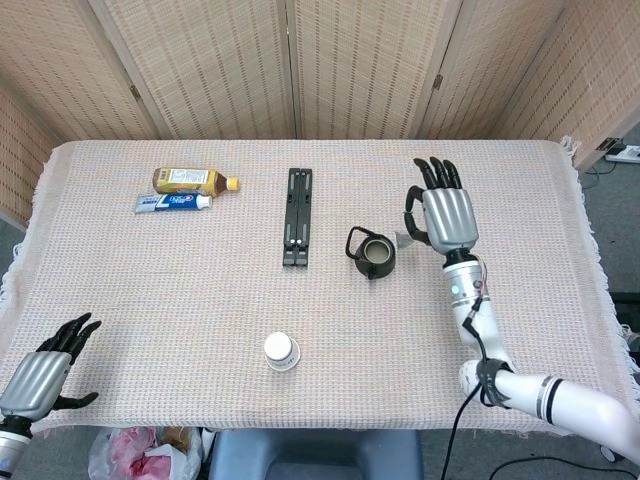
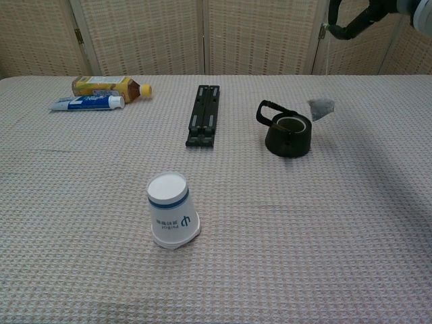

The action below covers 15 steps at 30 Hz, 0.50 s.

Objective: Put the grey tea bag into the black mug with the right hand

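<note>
The black mug [image 1: 375,257] stands upright right of the table's middle, handle to the far left; the chest view shows the mug [image 2: 289,135] too. The grey tea bag [image 2: 321,108] hangs on a thin string, just right of and a little beyond the mug's rim, off the cloth. In the head view the tea bag [image 1: 403,240] shows beside my right hand's thumb. My right hand [image 1: 440,212] hovers right of the mug and pinches the string, other fingers spread; only the edge of that hand [image 2: 358,20] shows in the chest view. My left hand [image 1: 40,368] rests empty, fingers apart, at the near left corner.
An upturned paper cup [image 2: 172,210] stands near the front middle. A black folding stand [image 1: 297,216] lies left of the mug. A yellow bottle [image 1: 192,180] and a toothpaste tube [image 1: 172,203] lie at the far left. A wicker screen [image 1: 300,60] closes the back.
</note>
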Each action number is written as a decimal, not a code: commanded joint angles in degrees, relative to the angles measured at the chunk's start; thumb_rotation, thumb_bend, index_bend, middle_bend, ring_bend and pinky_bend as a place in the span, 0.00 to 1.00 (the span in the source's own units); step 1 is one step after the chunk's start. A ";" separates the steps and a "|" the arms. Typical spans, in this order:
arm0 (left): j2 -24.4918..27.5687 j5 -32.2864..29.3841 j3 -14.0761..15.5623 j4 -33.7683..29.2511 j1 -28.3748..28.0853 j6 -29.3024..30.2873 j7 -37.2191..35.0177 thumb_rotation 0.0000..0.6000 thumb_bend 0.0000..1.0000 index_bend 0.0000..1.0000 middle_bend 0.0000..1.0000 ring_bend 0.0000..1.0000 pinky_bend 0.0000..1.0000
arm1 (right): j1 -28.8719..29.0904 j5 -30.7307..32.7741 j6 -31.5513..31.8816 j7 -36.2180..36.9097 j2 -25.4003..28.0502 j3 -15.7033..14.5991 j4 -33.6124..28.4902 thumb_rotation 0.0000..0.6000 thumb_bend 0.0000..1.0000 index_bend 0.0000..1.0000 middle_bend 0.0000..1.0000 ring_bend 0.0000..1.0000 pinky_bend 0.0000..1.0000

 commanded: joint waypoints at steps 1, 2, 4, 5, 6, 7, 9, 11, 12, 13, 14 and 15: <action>0.04 0.07 0.04 -0.02 0.02 0.06 -0.09 1.00 0.06 0.00 0.00 0.03 0.26 | 0.95 0.49 -0.39 0.67 -0.70 -0.33 1.01 1.00 0.40 0.62 0.10 0.00 0.00; 0.06 0.05 0.05 0.02 0.03 0.07 -0.13 1.00 0.06 0.00 0.00 0.03 0.26 | 1.13 0.42 -0.20 0.69 -0.76 -0.36 1.14 1.00 0.40 0.62 0.10 0.00 0.00; 0.08 -0.07 0.02 0.12 -0.02 -0.05 -0.22 1.00 0.06 0.00 0.00 0.03 0.26 | 1.59 0.45 0.12 0.58 -0.86 -0.43 1.28 1.00 0.40 0.62 0.10 0.00 0.00; 0.08 -0.09 0.02 0.16 -0.07 -0.15 -0.21 1.00 0.06 0.00 0.00 0.03 0.26 | 1.82 0.63 0.13 0.43 -0.87 -0.44 1.29 1.00 0.40 0.62 0.10 0.00 0.00; 0.07 -0.10 0.02 0.19 -0.14 -0.27 -0.21 1.00 0.06 0.00 0.00 0.03 0.26 | 2.07 0.83 0.13 0.26 -0.89 -0.44 1.30 1.00 0.40 0.62 0.10 0.00 0.00; 0.06 -0.09 0.06 0.21 -0.24 -0.50 -0.20 1.00 0.06 0.00 0.00 0.03 0.26 | 2.40 1.05 0.18 0.05 -0.97 -0.45 1.35 1.00 0.40 0.62 0.10 0.00 0.00; 0.11 -0.01 0.13 0.19 -0.41 -0.82 -0.37 1.00 0.06 0.00 0.00 0.03 0.26 | 2.93 1.26 0.21 -0.22 -1.16 -0.52 1.52 1.00 0.40 0.62 0.10 0.00 0.00; 0.21 -0.10 0.08 0.24 -0.51 -0.94 -0.64 1.00 0.06 0.00 0.00 0.03 0.26 | 3.54 1.57 0.11 -0.26 -1.45 -0.52 1.81 1.00 0.40 0.62 0.10 0.00 0.00; 0.31 -0.22 0.01 0.28 -0.53 -0.95 -0.93 1.00 0.06 0.00 0.00 0.03 0.26 | 3.91 1.78 -0.01 -0.26 -1.65 -0.51 2.07 1.00 0.40 0.62 0.10 0.00 0.00; 0.37 -0.35 -0.06 0.34 -0.54 -0.95 -1.14 1.00 0.06 0.00 0.00 0.03 0.26 | 4.21 1.92 -0.15 -0.21 -1.80 -0.49 2.27 1.00 0.40 0.62 0.10 0.00 0.00; 0.42 -0.51 -0.15 0.41 -0.57 -0.98 -1.32 1.00 0.06 0.00 0.00 0.03 0.26 | 4.49 2.04 -0.24 -0.19 -1.95 -0.47 2.45 1.00 0.40 0.62 0.10 0.00 0.00; 0.51 -0.64 -0.20 0.44 -0.58 -1.02 -1.62 1.00 0.06 0.00 0.00 0.03 0.26 | 4.86 2.14 -0.28 -0.29 -2.17 -0.54 2.74 1.00 0.40 0.62 0.10 0.00 0.00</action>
